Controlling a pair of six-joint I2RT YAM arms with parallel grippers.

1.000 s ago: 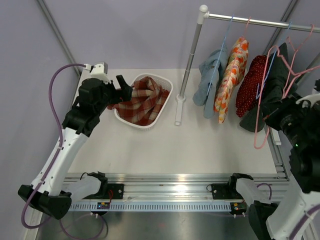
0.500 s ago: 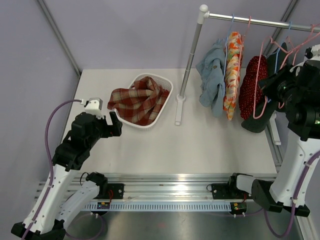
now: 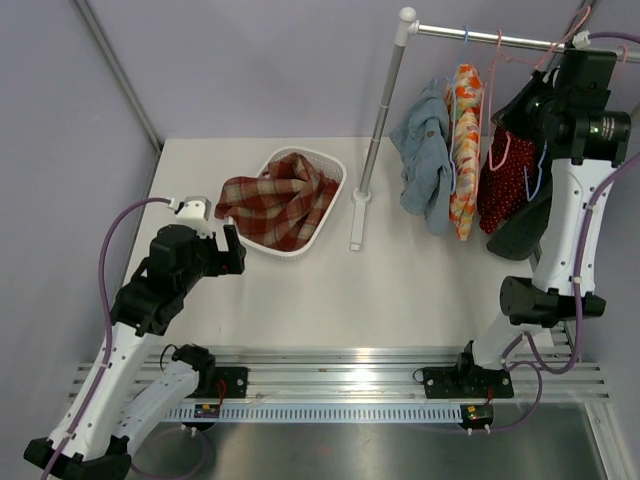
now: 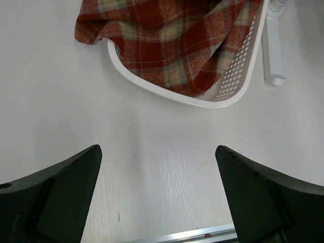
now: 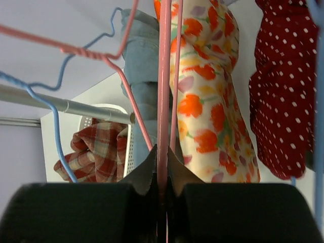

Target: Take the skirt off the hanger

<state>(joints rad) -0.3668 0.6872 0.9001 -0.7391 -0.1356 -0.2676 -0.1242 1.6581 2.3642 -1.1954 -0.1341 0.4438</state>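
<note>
The red plaid skirt (image 3: 280,200) lies bunched in the white basket (image 3: 300,253), one corner spilling over its left rim; the left wrist view shows the skirt (image 4: 172,40) just ahead. My left gripper (image 3: 232,250) hovers well above the table near the basket's front left, open and empty (image 4: 158,192). My right gripper (image 3: 518,105) is raised to the clothes rail (image 3: 500,42), shut on the bare pink wire hanger (image 5: 163,101) (image 3: 493,150), which runs between its fingers (image 5: 162,162). The hanger's top leaves the frame.
On the rail hang a denim garment (image 3: 425,165), a floral one (image 3: 463,130), a red dotted one (image 3: 505,185) and a dark one (image 3: 525,225). A blue hanger (image 5: 55,131) hangs beside the pink one. The rail's post (image 3: 375,140) stands right of the basket.
My right arm has swung forward and left, carrying the pink hanger to the rail. My left arm drew back from the basket a second ago and has held still since.
</note>
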